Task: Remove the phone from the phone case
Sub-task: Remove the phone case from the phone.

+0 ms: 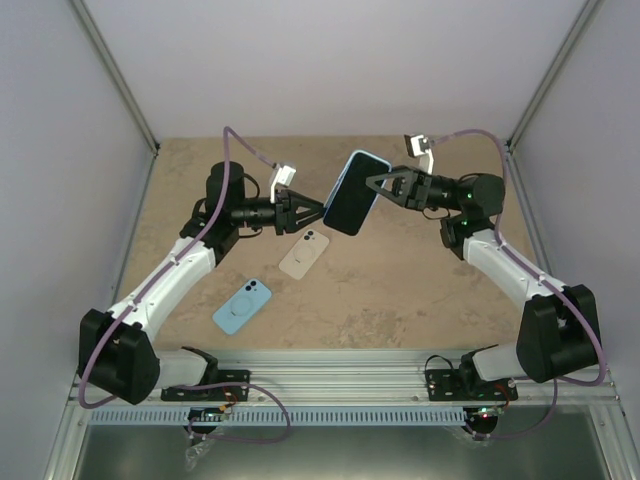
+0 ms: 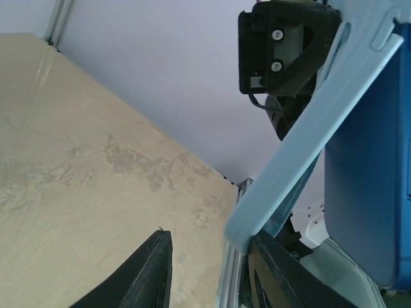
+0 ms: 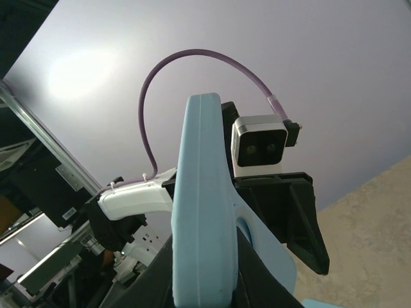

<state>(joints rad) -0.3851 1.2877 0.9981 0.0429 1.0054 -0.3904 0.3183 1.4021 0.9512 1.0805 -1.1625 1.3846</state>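
A phone (image 1: 352,200) in a light blue phone case (image 1: 366,160) hangs tilted in the air above the table's middle. My right gripper (image 1: 373,185) is shut on it from the right; in the right wrist view the phone case (image 3: 204,212) stands edge-on between the fingers of that gripper (image 3: 205,256). My left gripper (image 1: 322,211) is at its lower left corner. In the left wrist view the phone case (image 2: 308,141) is partly peeled off the dark blue phone (image 2: 366,192). Its corner rests against the right finger (image 2: 279,273) of the open left gripper (image 2: 210,236); the left finger (image 2: 151,276) stands apart.
A beige phone (image 1: 303,252) lies flat on the table under the left gripper. A light blue case with a round ring (image 1: 242,305) lies nearer the left arm. Grey walls and metal posts (image 1: 115,75) close the table in.
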